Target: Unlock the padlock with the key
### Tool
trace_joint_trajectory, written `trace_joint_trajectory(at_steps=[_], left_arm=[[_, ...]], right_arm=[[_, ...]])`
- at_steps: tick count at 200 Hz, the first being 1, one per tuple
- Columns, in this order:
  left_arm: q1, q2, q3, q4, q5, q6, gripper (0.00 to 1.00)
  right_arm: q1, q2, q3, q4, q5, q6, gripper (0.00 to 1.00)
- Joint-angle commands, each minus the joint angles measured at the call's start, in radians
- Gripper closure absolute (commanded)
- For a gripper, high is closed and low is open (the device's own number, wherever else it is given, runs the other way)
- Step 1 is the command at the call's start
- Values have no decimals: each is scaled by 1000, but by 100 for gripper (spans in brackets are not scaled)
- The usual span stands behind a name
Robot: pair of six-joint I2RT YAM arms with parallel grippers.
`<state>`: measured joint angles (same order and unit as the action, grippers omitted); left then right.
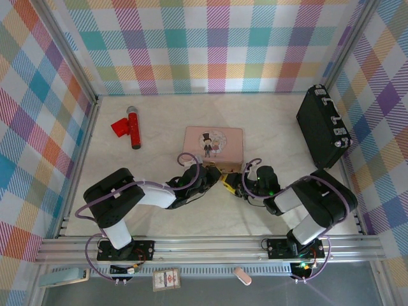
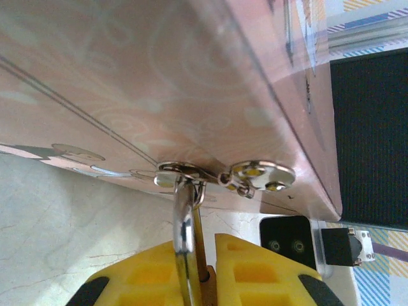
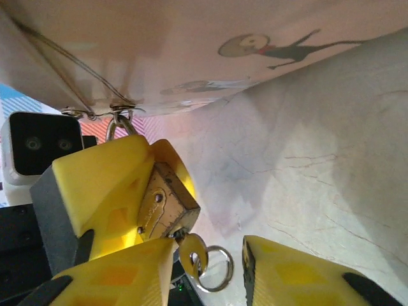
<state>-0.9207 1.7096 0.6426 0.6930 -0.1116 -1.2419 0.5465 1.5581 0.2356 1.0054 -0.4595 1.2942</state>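
The brass padlock (image 3: pixel 162 204) hangs by its silvery shackle (image 2: pixel 185 223) from the hasp (image 2: pixel 182 171) on the front of the pink box (image 1: pixel 213 145). My left gripper (image 2: pixel 201 255) is shut on the padlock's body, its yellow fingers (image 3: pixel 102 185) on either side. The small key (image 3: pixel 193 252) sticks out of the bottom of the padlock, a split ring (image 3: pixel 220 274) dangling from it. Around the key my right gripper (image 3: pixel 210 255) stands open; its left finger (image 3: pixel 121 280) is close beside the key and its right finger (image 3: pixel 293 274) is well apart.
A black case (image 1: pixel 324 125) lies at the right wall. A red microphone-like toy (image 1: pixel 131 126) rests at the back left. Chequered walls close in the table on three sides. Both arms meet just in front of the box (image 1: pixel 223 182).
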Motion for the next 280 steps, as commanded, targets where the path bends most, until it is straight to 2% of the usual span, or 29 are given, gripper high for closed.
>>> trace_joint_trajectory(at_steps=[1,28,49,62,71,89,126,155,167,199,244,280], left_arm=[[-42,-55,9,35,114,10,100],[-17,-77,-17,1,82,11,100],[1,-81,-23,-4,82,17,100],[10,-81,-26,-5,81,18,100],[17,-79,-27,-2,83,18,100],[33,-82,-31,1,95,17,100],[54,-122,-66,-2,101,18,100],[67,-170,-105,9,93,25,100],[72,-189,-113,-5,93,31,100],[77,-226,-134,-19,95,42,100],[79,-249,-156,-14,103,48,100],[80,-249,-164,-4,104,43,100]], right_arm=[[19,-141,25,-54,10,-135,60],[23,-406,58,-503,106,-355,57],[81,-603,122,-882,304,-622,57],[134,-659,136,-998,455,-741,56],[134,-664,136,-1017,470,-772,57],[165,-642,127,-988,486,-829,58],[392,-539,96,-767,708,-1084,58],[431,-387,58,-519,727,-1154,56],[457,-328,68,-471,742,-1199,56],[539,-178,157,-451,814,-1326,57],[551,-90,220,-429,855,-1348,60],[550,-60,281,-548,956,-1321,62]])
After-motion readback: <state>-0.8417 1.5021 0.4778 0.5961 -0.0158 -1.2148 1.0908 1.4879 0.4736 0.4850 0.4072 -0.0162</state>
